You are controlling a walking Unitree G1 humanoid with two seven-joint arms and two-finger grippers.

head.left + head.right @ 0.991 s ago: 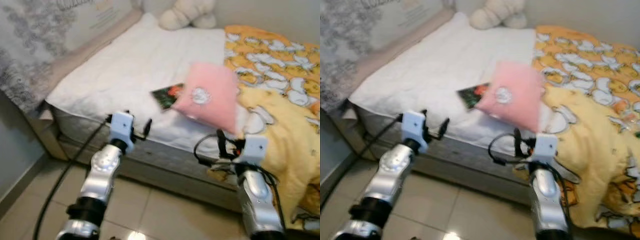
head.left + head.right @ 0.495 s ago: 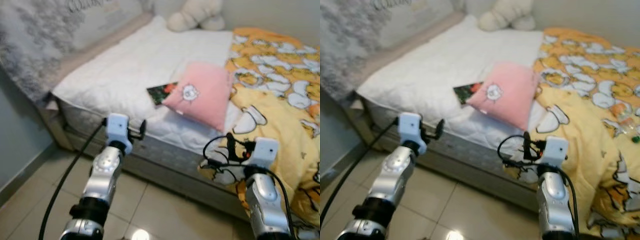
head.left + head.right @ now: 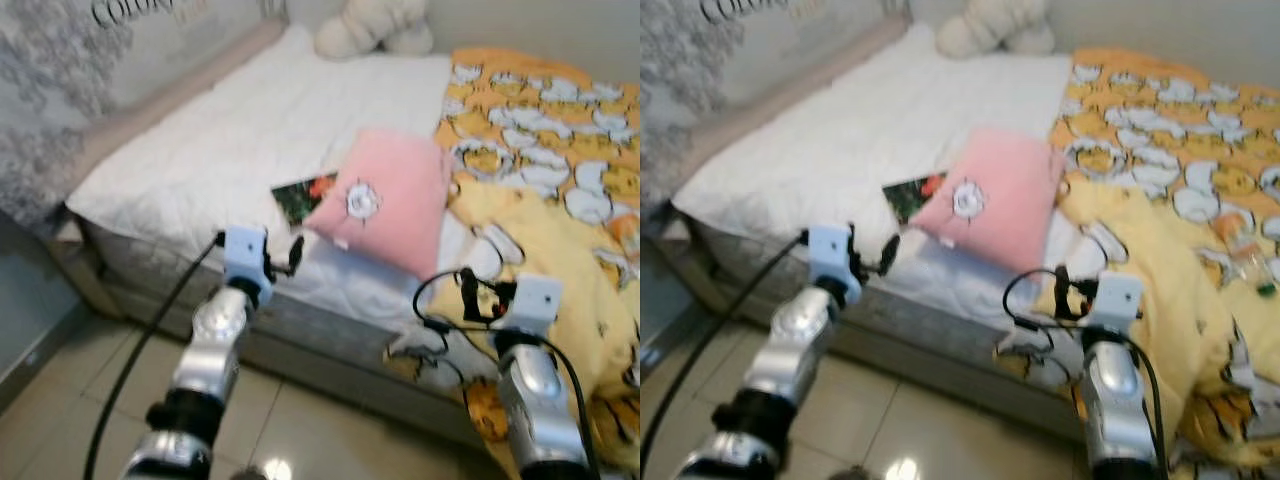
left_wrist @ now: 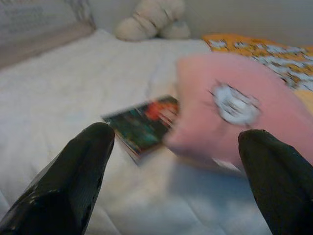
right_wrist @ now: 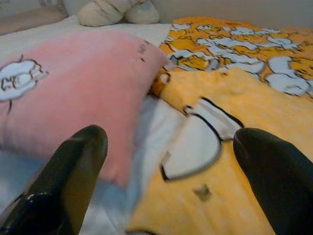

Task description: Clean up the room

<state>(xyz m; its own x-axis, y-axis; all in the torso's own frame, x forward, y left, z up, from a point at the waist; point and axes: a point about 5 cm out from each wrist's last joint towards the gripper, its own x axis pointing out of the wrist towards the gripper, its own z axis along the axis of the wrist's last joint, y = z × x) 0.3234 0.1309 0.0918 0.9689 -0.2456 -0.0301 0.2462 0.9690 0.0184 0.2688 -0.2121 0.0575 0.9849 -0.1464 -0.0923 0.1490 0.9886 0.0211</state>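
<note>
A pink pillow (image 3: 385,200) with a small white animal print lies on the white mattress (image 3: 220,130), resting partly on a dark picture booklet (image 3: 298,198). A yellow-orange duck-print blanket (image 3: 540,130) lies rumpled on the bed's right side and hangs over the front edge. A cream plush toy (image 3: 372,25) sits at the bed's far end. My left gripper (image 3: 287,256) is open at the bed's front edge, pointing at the booklet (image 4: 144,122). My right gripper (image 3: 467,292) is open, facing the pillow's corner (image 5: 73,93) and the blanket (image 5: 220,112). Neither holds anything.
A grey patterned wall (image 3: 45,110) and a padded bed side (image 3: 170,85) run along the left. Beige floor tiles (image 3: 60,400) lie before the bed. A small bottle-like thing (image 3: 1238,245), blurred, lies on the blanket at the right.
The whole picture has shifted, so the camera moved. Both arms keep the same raised pose with fingers apart. The pillow on the bed has moved a little.
</note>
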